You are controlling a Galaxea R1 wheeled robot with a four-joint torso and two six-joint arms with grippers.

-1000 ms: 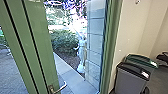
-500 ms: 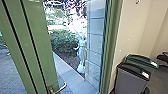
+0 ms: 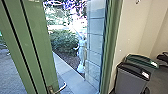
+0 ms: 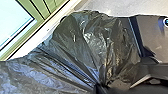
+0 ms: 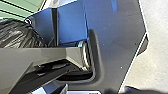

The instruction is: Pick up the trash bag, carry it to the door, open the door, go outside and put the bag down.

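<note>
standing open, door (image 3: 41,45) clears frame (image 3: 111,45); left end effector (image 4: 99,87) grips bag (image 4: 75,42), right one unclear.

So the left wrist cam's mostly black trash bag (image 4: 82,45), all shiny and wrinkled, its folds bunching together at a dark gathered spot. There's some green door framing (image 4: 42,10) with glass (image 4: 12,22) past it too.

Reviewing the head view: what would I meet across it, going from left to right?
Green door with a lever handle, leafy shrub, pale statue, green door frame, gray bin with a dark lid.
</note>
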